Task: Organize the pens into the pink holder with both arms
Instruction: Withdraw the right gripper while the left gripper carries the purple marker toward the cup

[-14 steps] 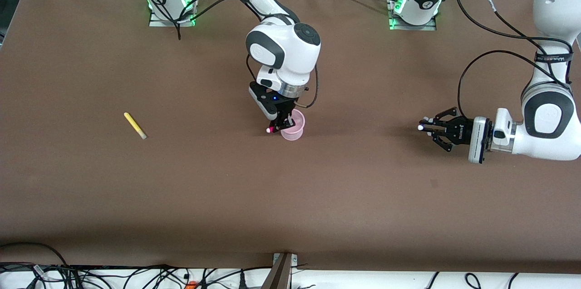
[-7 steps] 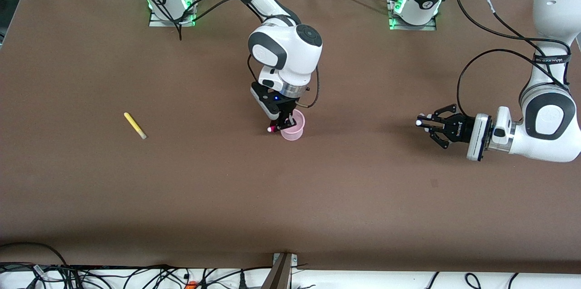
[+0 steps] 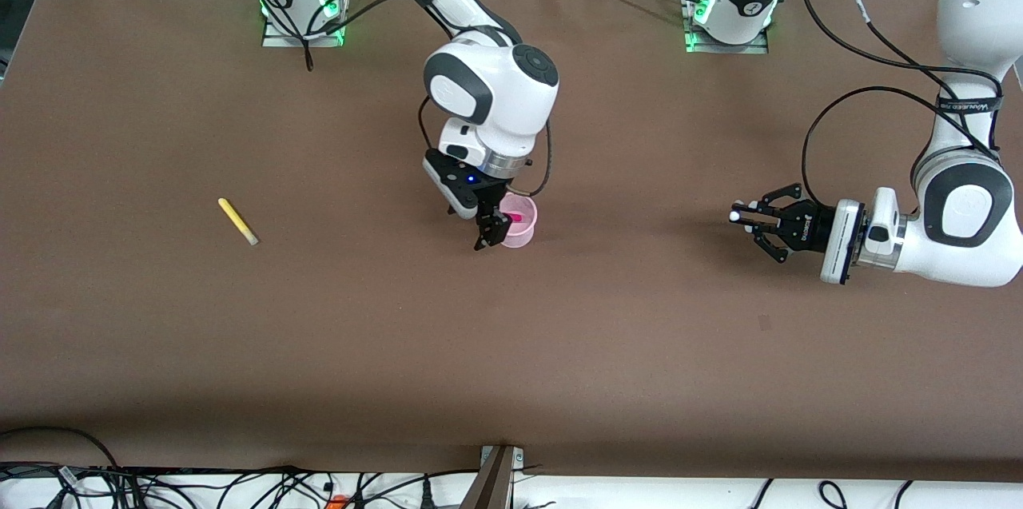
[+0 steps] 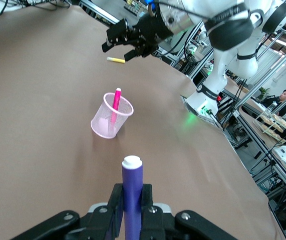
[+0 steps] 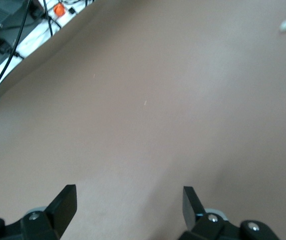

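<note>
Faintly, perhaps "ROBOTIQ" on left gripper (image 3: 739, 216)

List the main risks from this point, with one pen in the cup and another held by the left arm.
1. The right gripper, open, is already clear above the pink holder; a later bump could knock the light cup over and spill the magenta pen.
2. The left gripper clamps the purple pen near its base; a tilted drop could miss the holder.
3. The yellow pen lies toward the right arm's end, still to be fetched.
</note>
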{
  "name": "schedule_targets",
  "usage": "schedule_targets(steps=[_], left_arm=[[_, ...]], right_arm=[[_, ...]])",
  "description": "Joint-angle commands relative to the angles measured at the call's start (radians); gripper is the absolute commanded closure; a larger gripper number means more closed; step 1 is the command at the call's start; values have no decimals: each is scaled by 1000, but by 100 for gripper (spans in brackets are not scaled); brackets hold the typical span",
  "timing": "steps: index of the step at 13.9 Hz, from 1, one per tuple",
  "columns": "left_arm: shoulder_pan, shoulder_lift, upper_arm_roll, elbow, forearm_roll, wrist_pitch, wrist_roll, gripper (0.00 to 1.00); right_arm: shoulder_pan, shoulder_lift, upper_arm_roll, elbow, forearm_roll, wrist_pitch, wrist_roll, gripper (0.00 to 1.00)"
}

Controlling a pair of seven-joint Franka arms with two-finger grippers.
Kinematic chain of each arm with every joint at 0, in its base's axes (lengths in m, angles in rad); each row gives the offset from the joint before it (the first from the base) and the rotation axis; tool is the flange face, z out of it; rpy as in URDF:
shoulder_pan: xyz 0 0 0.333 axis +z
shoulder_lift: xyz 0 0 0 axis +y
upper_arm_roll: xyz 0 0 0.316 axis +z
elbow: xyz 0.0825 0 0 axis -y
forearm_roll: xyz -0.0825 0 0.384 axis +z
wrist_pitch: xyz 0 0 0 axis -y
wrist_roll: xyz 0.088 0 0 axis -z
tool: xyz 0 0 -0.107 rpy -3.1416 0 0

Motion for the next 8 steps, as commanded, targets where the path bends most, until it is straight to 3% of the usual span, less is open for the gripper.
schedule_targets(steps=[1, 5, 8], left_arm=[[-7, 9, -17, 48, -25, -24, 17, 100], [-22, 9, -113, 49, -60, 11, 2, 100], [-108, 1, -117, 43, -97, 118, 2, 100]], right_arm=[[-97, -119, 7, -13, 173, -88, -336, 6], [-255, -245, -23, -15, 375, -294, -833, 2], [-332, -299, -147, -15, 524, -395, -1266, 1]])
